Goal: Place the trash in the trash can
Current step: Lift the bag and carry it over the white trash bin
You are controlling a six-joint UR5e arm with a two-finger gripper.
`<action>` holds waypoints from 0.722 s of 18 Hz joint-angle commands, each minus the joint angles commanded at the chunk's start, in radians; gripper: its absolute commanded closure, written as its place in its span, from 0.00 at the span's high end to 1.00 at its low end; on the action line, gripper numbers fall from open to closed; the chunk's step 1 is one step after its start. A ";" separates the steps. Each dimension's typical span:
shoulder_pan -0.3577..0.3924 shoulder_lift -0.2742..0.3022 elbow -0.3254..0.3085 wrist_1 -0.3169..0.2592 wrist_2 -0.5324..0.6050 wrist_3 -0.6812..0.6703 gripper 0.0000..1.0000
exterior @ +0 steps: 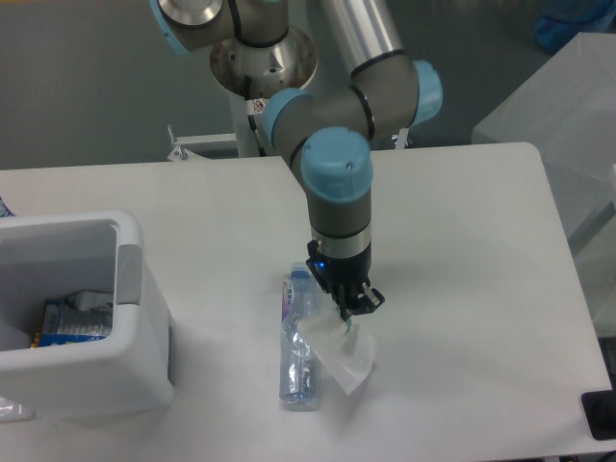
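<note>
Camera, bottle [296, 346] lengthwise, cap away, gripper [349, 313] pinching wrapper [345, 354]

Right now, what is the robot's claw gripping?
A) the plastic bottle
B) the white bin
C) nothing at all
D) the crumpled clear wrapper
D: the gripper is pinched on the top of the crumpled wrapper, which hangs beneath it, while the bottle lies on the table beside it and the white bin stands off to the side.

No readable text anywhere. Bottle [297, 346] label has blue print, too small to read; packet in the trash can [82, 318] is blurred too.
</note>
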 joint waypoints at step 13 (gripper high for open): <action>-0.014 0.088 0.127 0.015 -0.278 -0.669 0.00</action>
